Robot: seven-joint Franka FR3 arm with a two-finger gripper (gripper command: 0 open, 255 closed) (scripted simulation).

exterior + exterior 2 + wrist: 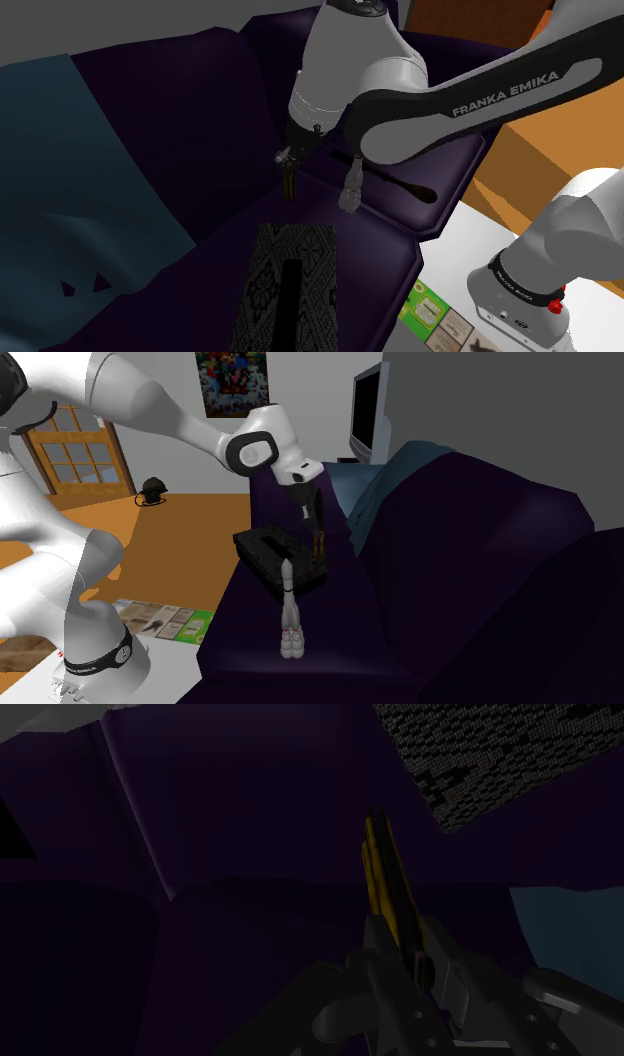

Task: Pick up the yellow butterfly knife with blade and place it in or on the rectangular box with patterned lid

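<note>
My black gripper (402, 956) is shut on the yellow butterfly knife (384, 884), which sticks out past the fingertips. In the shoulder view the gripper (289, 163) hangs over the dark purple sofa seat with the knife (290, 186) pointing down, a short way beyond the far end of the rectangular box with the patterned lid (262, 290). The second exterior view has the knife (320, 549) held in the air close beside the box (262, 548), under the gripper (314, 520). A corner of the box's patterned lid (500, 754) lies ahead of the knife tip.
A white rocket-shaped object (350, 186) stands upright on the seat (330, 642) near the box. A dark rod with a brown tip (400, 184) lies behind it. A blue blanket (70, 180) drapes the sofa back. Printed cards (165, 620) lie on the floor by the stand.
</note>
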